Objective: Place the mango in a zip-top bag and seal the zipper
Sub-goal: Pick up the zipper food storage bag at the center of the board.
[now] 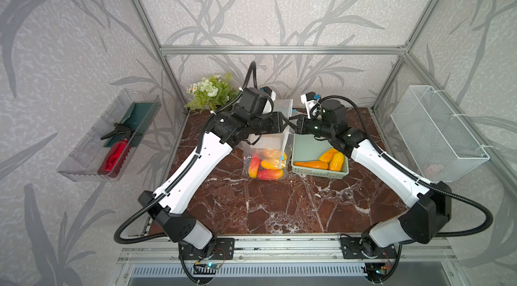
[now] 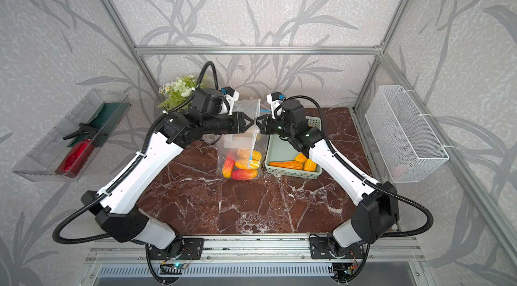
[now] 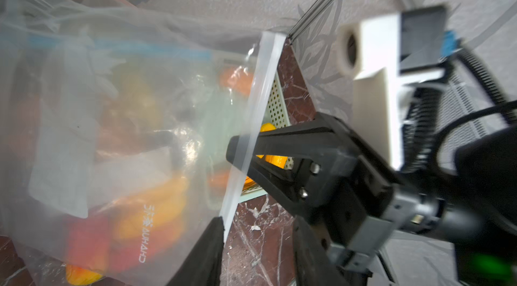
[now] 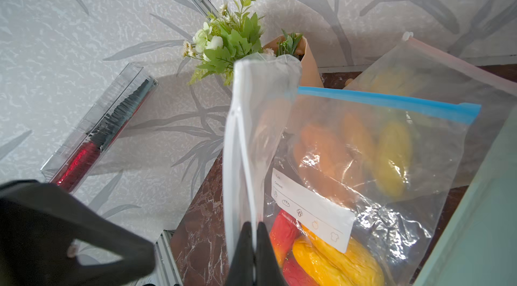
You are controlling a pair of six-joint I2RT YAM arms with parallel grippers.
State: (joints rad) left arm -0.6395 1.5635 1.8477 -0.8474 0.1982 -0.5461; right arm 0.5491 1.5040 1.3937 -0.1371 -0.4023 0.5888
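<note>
The clear zip-top bag [image 1: 267, 142] stands upright on the marble (top edge pulled up taut), with red-and-yellow mangoes [image 1: 270, 165] piled together in its bottom.

Right gripper [image 4: 253, 233] pinched closed on the white zipper strip of the clear zip-top bag [image 4: 260, 119], strip running straight away from it. Red and yellow mangoes [image 4: 330, 259] visible through plastic just beside the gripper; a blue-zippered bag [image 4: 391, 142] with more fruit sits behind, over the marble surface [image 4: 201, 214]. Left gripper [image 4: 112, 242], dark and blurred, sits apart from the strip.
</note>
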